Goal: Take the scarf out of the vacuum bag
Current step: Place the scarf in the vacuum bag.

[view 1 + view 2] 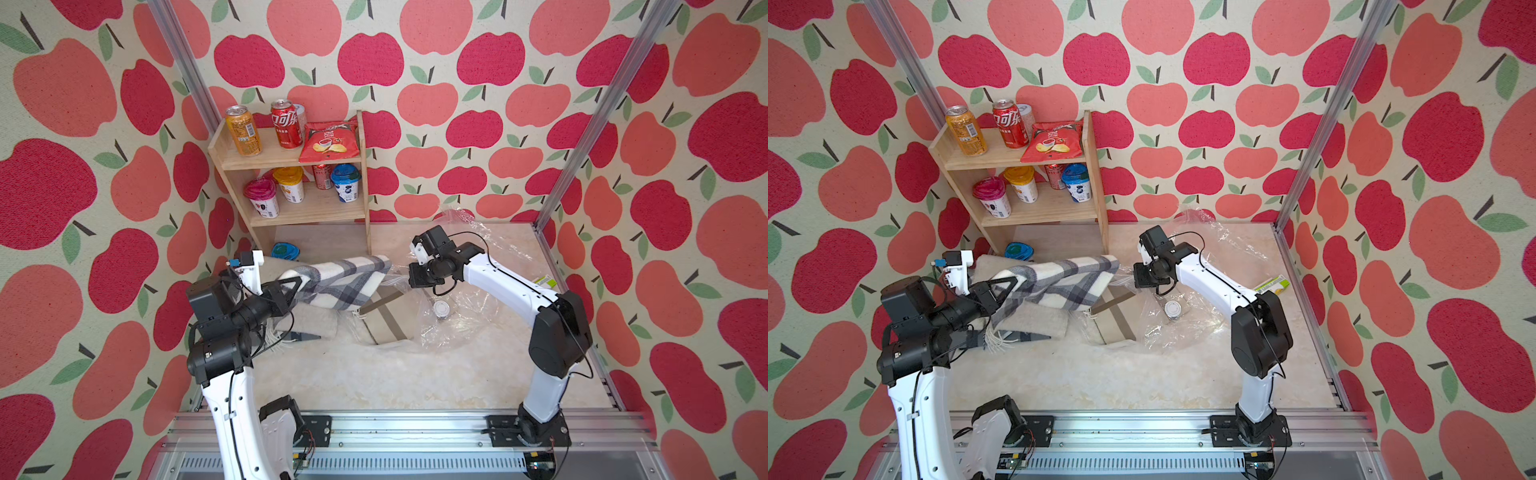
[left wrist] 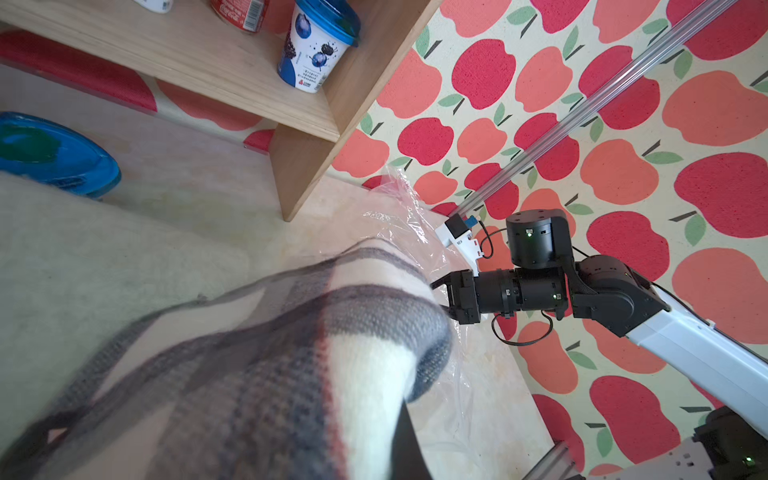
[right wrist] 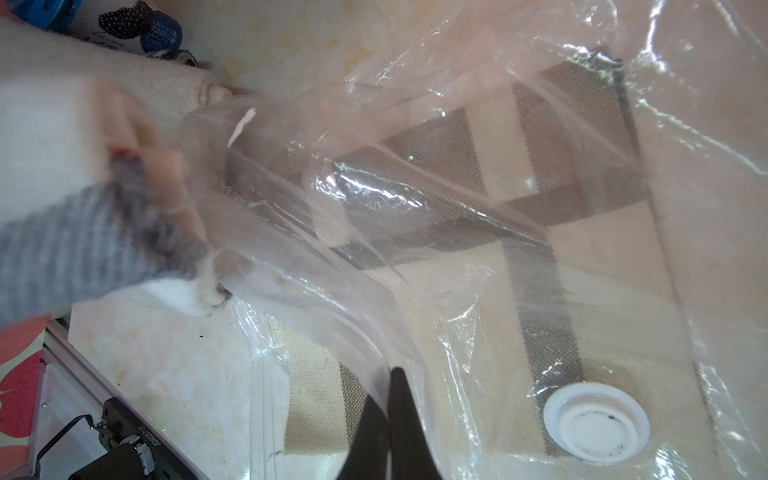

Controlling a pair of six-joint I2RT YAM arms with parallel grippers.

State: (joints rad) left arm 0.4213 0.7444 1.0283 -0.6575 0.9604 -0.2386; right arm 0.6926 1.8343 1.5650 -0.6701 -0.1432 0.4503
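You were working on a pale marbled tabletop (image 1: 374,374) boxed in by apple-print walls (image 1: 457,62). A wooden shelf (image 1: 363,166) of cans and cups stood at its far left corner, and a blue lid (image 1: 285,250) lay on the tabletop beneath it.

Your left gripper (image 1: 297,286) had its jaws clamped tight on one end of the plaid scarf (image 1: 345,282). The scarf hung raised above the left part of the tabletop, over a folded cream cloth (image 1: 307,322). Its other end reached the mouth of the vacuum bag (image 1: 469,320); whether that tip was inside the plastic could not be told.

Your right gripper (image 3: 392,382) was pinched closed on a fold of the bag's film near that mouth. The bag lay toward the right edge with its white valve cap (image 1: 441,308) facing up and a beige striped cloth (image 1: 386,324) partly inside it.
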